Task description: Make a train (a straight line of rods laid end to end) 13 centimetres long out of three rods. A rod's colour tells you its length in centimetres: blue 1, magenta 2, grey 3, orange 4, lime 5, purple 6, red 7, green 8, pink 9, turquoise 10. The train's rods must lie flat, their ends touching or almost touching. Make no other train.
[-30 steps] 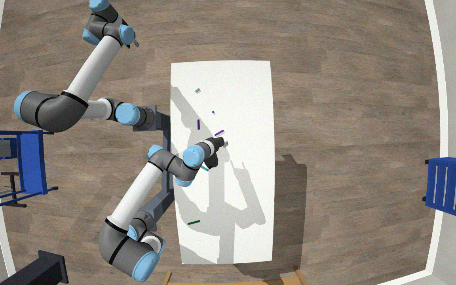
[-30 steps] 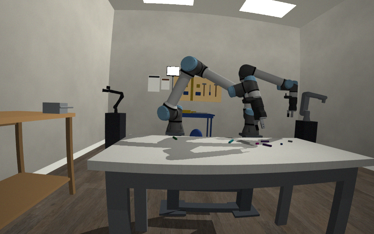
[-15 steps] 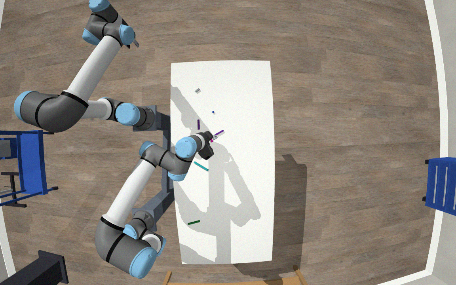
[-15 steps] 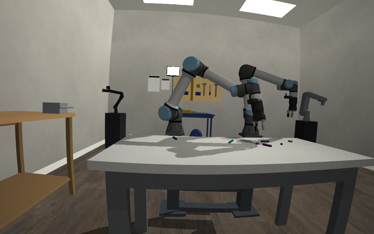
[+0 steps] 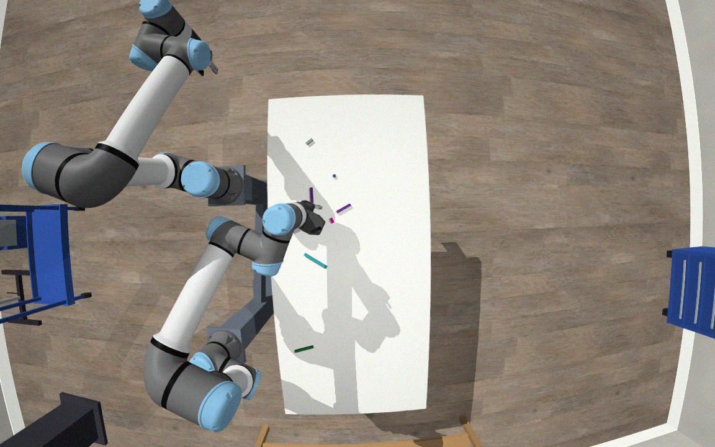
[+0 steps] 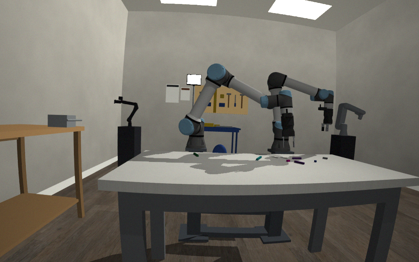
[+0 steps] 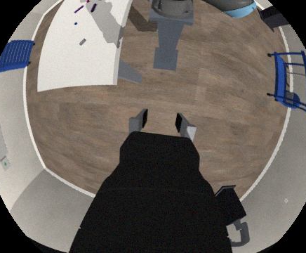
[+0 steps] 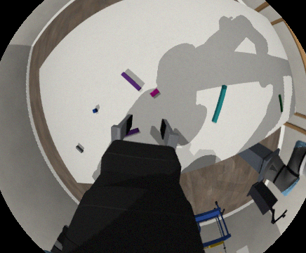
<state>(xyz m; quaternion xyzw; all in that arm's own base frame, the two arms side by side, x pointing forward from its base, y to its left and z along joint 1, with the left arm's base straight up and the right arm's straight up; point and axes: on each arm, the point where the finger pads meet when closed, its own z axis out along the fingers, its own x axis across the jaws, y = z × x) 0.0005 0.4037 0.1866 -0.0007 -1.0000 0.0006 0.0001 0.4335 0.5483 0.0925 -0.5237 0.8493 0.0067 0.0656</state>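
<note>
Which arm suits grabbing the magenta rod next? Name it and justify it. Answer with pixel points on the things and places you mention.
Right, I'd say. The right arm (image 5: 198, 300) (image 6: 246, 88) (image 8: 139, 193) has its open jaws over the table (image 5: 393, 166) (image 6: 263, 189) (image 7: 65, 67) (image 8: 90, 63), near the magenta rod (image 5: 331, 220) (image 6: 288, 160) (image 7: 88, 1) (image 8: 154, 93). The left arm (image 5: 149, 100) (image 6: 302, 87) (image 7: 153, 193) has open jaws too, but beyond the table's edge.
</note>
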